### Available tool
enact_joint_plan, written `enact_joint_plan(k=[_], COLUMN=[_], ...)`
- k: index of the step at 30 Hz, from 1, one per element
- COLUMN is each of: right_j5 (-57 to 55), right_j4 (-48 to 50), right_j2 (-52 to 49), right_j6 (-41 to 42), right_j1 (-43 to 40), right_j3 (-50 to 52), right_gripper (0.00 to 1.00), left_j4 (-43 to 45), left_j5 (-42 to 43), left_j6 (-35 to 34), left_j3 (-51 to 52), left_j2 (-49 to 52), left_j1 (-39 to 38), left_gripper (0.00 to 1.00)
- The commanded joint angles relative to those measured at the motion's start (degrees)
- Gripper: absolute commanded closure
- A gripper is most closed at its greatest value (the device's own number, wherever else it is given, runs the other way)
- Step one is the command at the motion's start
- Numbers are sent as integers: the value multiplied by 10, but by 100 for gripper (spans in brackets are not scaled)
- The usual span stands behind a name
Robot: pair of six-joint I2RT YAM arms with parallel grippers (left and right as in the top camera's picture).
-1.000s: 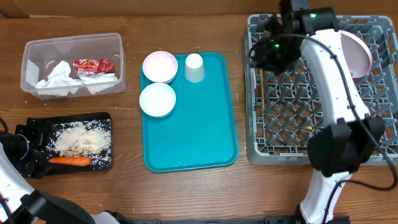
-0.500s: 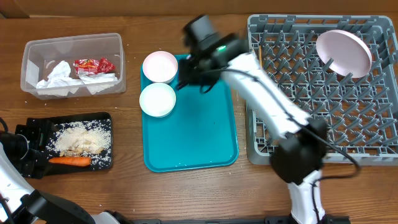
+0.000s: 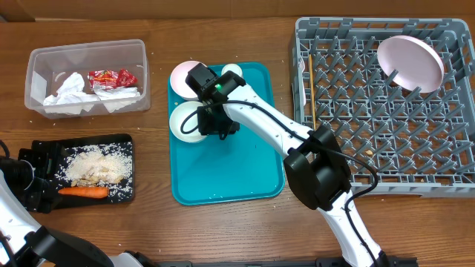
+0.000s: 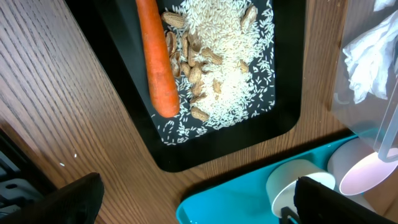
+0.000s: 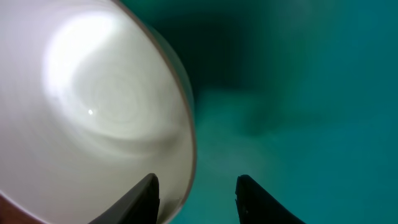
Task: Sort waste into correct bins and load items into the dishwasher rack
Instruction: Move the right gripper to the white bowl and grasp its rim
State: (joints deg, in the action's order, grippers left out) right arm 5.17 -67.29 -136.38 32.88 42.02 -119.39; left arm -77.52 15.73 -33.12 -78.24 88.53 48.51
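Observation:
My right gripper is open on the teal tray, its fingers straddling the right rim of the near white bowl. The far bowl and the cup stand behind it, partly hidden by the arm. The pale pink plate and the wooden stick are in the grey rack. The clear tub holds napkins and the red wrapper. The black tray holds the carrot and grainy scraps. My left gripper is open and empty beside the black tray.
The teal tray lies between the bins and the rack. The right arm stretches from the front edge across the tray's right side. Bare wood lies in front of the tray and between the tub and the black tray.
My right arm has swung from the rack's back left corner over to the teal tray and come down with its open gripper at the near bowl's rim. The left arm has not moved.

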Motion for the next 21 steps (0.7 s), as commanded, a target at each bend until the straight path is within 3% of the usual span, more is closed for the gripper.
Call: enact_joint_plan(k=[1, 14, 16, 21], right_j5=[-47, -116, -104, 21], right_j4=[-39, -282, -281, -183], right_j2=[-5, 32, 38, 37], right_j6=[16, 46, 27, -108], right_j1=[-6, -16, -9, 21], right_j3=[-2, -119, -144, -150], right_gripper=[57, 56, 56, 55], left_j4=[0, 0, 0, 0], left_j5=[2, 2, 2, 2], left_j6=[-7, -7, -7, -7], left_j3=[1, 1, 1, 1], left_j2=[3, 3, 3, 3], left_j1=[2, 2, 2, 2], left_gripper=[0, 0, 0, 0])
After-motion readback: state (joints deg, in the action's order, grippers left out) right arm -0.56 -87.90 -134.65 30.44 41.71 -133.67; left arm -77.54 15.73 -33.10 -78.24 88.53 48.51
